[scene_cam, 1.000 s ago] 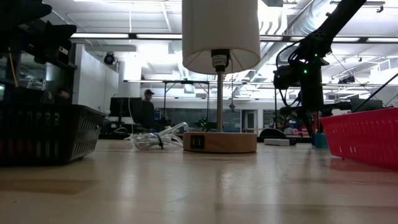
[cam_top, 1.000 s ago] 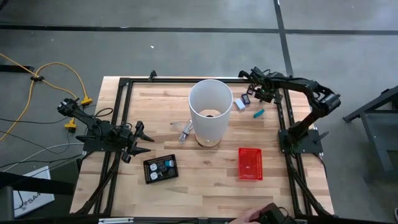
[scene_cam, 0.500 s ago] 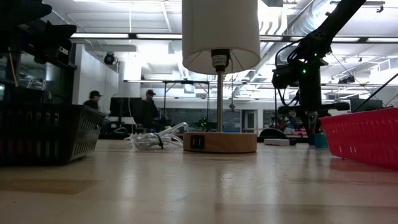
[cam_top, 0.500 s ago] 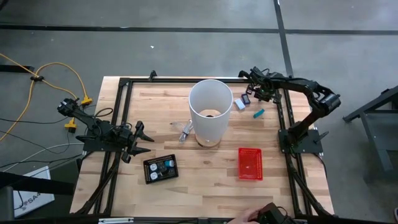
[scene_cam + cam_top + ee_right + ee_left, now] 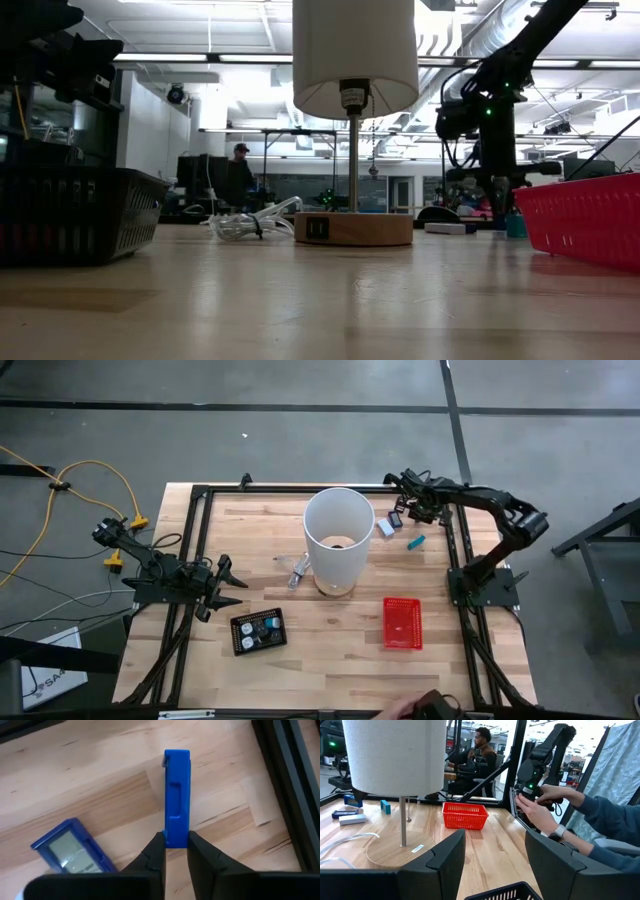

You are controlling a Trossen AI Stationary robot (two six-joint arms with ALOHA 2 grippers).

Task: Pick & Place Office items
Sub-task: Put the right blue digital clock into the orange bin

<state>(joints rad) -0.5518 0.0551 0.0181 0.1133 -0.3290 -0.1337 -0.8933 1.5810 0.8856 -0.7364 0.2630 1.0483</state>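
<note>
The right gripper (image 5: 176,849) has closed on a blue device stood on edge; left arm unmoved.

A red mesh basket (image 5: 465,815) sits on the table (image 5: 490,855) beyond the lamp (image 5: 395,755); a person's hands (image 5: 540,810) hold a device.

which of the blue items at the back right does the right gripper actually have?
The blue device stood on edge: the right gripper is shut on its end. The other, a blue device with a grey screen, lies flat on the wood beside it, untouched.
</note>
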